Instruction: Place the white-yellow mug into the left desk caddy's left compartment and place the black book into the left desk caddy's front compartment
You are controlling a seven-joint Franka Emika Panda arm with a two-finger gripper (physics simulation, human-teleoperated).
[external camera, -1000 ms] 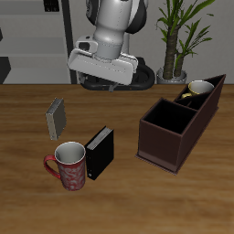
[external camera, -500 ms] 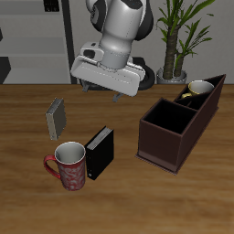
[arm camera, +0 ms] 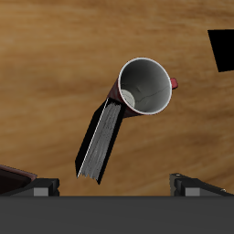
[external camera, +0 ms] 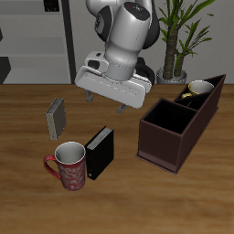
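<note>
The white-yellow mug (external camera: 196, 90) sits inside the left desk caddy (external camera: 174, 137), in the compartment at its taller, slanted far end. The black book (external camera: 100, 152) stands upright on the table, touching a red patterned mug (external camera: 69, 165). My gripper (external camera: 108, 101) hangs open and empty above the table, behind the book and higher than it. In the wrist view the black book (arm camera: 103, 139) shows its pale page edges, with the red mug (arm camera: 146, 87) against it, between my spread fingertips (arm camera: 187, 183). A corner of the caddy (arm camera: 11, 176) shows there too.
A smaller grey book (external camera: 57, 117) stands tilted behind the red mug; it shows as a dark shape in the wrist view (arm camera: 222, 50). A potted plant (external camera: 178, 41) stands at the table's back, behind the caddy. The caddy's large square section (external camera: 164, 119) holds nothing.
My gripper has come down and forward toward the black book, with the arm leaning over. The mugs, books and caddy have not moved.
</note>
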